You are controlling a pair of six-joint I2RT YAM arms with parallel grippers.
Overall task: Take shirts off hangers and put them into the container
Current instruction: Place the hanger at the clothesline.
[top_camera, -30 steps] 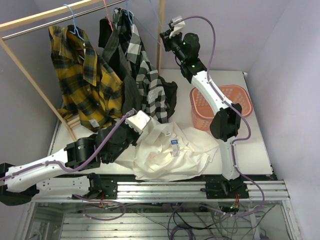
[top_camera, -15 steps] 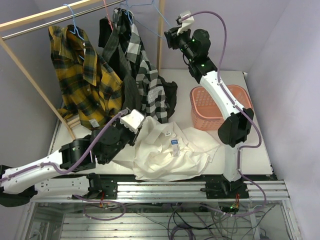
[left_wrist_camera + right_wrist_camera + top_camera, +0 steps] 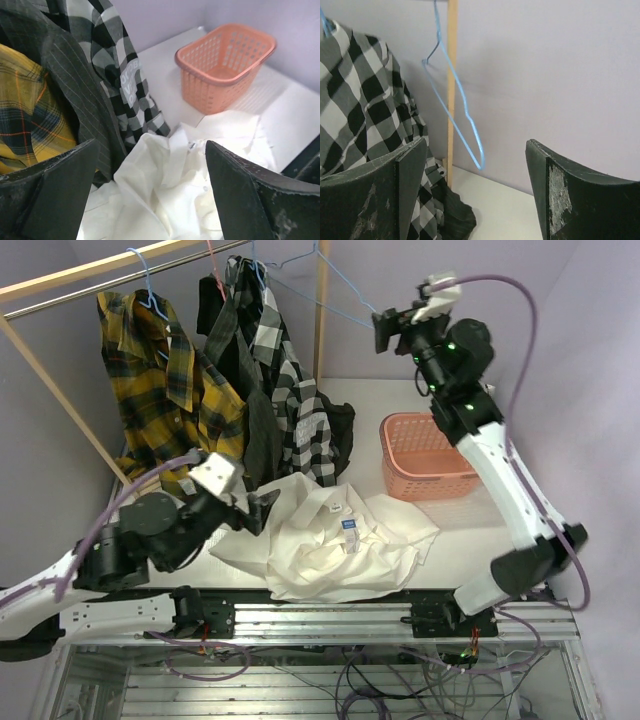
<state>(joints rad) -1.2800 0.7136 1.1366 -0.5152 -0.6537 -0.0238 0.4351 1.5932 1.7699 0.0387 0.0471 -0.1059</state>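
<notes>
Overhead camera: fixed above and behind me, looking down and forward, with the basket [image 3: 420, 475] right of centre. My left wrist camera: well above the table, looking over the white shirt [image 3: 170, 185], facing the basket from its left. My right wrist camera: apparently high above the basket, facing the blue hanger [image 3: 480, 165]. All three share the checked shirt [image 3: 290, 390].
</notes>
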